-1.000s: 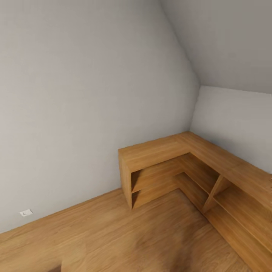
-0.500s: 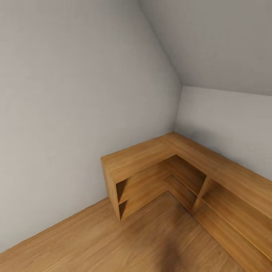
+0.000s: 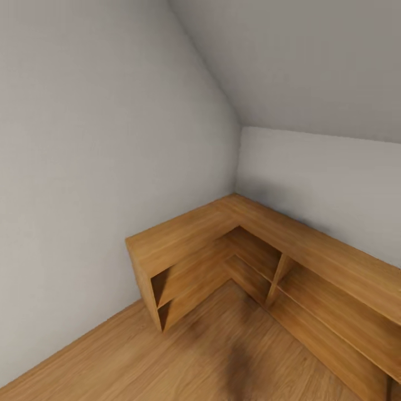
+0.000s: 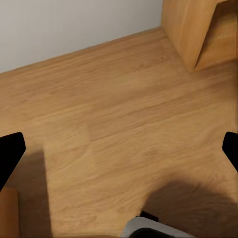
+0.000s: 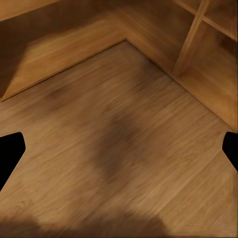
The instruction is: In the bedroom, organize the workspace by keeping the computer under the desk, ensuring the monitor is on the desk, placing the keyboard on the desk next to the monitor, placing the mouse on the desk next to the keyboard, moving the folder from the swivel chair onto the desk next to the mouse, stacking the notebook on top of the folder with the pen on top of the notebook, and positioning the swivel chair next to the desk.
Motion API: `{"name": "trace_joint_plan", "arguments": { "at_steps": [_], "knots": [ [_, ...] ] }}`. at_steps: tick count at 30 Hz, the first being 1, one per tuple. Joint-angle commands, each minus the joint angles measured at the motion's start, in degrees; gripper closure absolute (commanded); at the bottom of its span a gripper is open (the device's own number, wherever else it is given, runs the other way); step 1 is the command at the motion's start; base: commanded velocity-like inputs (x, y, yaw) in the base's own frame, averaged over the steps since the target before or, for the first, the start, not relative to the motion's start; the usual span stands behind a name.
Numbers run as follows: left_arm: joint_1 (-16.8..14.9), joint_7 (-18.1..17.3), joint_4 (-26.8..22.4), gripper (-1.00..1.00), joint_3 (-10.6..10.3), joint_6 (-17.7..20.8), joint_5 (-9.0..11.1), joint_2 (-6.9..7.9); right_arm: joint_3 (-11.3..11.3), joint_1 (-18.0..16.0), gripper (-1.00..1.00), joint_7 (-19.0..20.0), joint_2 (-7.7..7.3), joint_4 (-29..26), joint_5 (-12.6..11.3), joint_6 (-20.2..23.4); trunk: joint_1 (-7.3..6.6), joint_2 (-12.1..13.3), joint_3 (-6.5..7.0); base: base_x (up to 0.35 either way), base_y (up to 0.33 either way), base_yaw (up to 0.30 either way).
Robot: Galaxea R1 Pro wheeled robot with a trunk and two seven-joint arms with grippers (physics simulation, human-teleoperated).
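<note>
Room corner: L-shaped light-wood shelf unit (image 3: pixel 234 245) against two white walls (image 3: pixel 83 167), under sloped ceiling (image 3: pixel 312 61); wood floor (image 3: pixel 184 362). Task objects not located. Left gripper (image 4: pixel 119 148) and right gripper (image 5: pixel 119 148): fingers spread wide, empty, above floor.

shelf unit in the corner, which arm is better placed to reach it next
Right, marginally. The left end effector is open over bare floor near the shelf unit end panel; the right end effector, also open, faces its inner corner. Neither holds anything.
</note>
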Motion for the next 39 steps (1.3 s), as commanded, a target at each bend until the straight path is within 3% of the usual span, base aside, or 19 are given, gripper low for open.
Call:
{"name": "trace_joint_plan", "arguments": {
  "at_steps": [1, 32, 39],
  "knots": [
    [0.2, 0.6, 0.0, -1.0, -0.5, -0.1, -0.1, -0.01, 0.5, -0.1, -1.0, -0.2, 0.03, 0.1, -0.4, -0.2, 0.03, -0.1, -0.12, 0.002, 0.0, -0.263],
    [0.9, 0.7, -0.1, -1.0, -0.3, -0.1, 0.2, 0.18, 0.4, -0.1, -1.0, -0.2, 0.03, 0.2, -0.5, -0.2, 0.03, -0.1, -0.12, 0.0, 0.0, -0.266],
    [0.9, 0.6, -0.1, -1.0, -0.4, -0.1, 0.2, 0.17, 0.4, 2.9, -1.0, -0.2, -0.21, 0.4, -0.6, -0.7, 0.03, -0.1, -0.12, 0.0, 0.0, -0.287]
  ]
}}
